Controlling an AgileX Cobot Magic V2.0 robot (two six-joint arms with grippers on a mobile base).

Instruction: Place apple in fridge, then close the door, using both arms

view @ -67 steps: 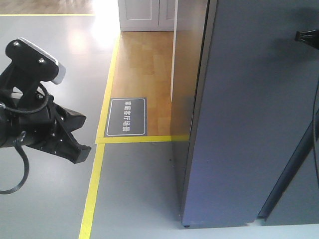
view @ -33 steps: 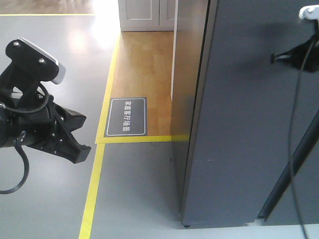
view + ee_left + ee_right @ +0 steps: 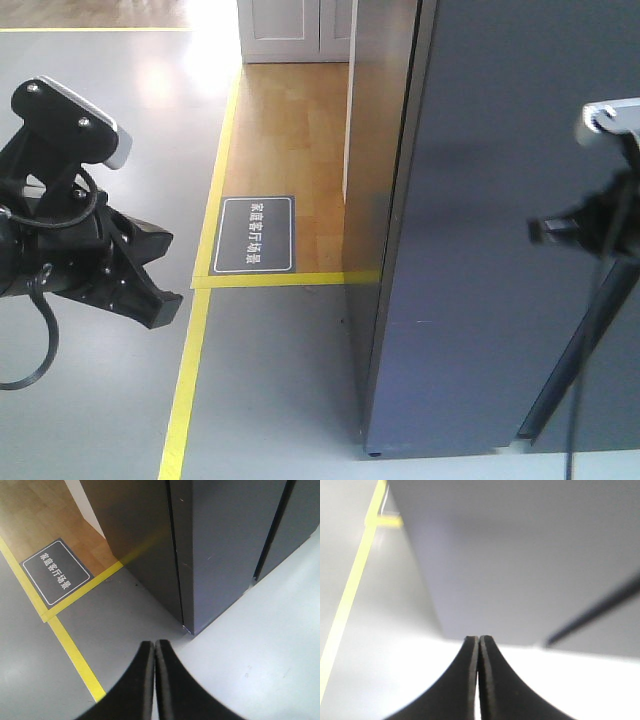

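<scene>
1. The left gripper (image 3: 154, 652) is clenched on nothing, its two black fingers pressed flat together in the left wrist view. It hangs over the grey floor (image 3: 150, 615), well apart from the fridge (image 3: 220, 540).

2. The right gripper (image 3: 478, 647) is likewise clamped shut and empty, its fingers meeting edge to edge, aimed at the fridge's dark grey face close ahead.

3. The door (image 3: 500, 230) looks shut — only matte grey panels and narrow seams show, no white lining.

4. The apple is not visible in any view, so I cannot say where it lies; with the door seemingly closed, it may already be inside.

5. Handling, as a judgement: the door is probably stiff, flat and fairly heavy on its hinge — a broad push with closed fingers near the free edge should suit it. The apple would likely be light, firm and slippery; a grip across its widest part seems best.
</scene>
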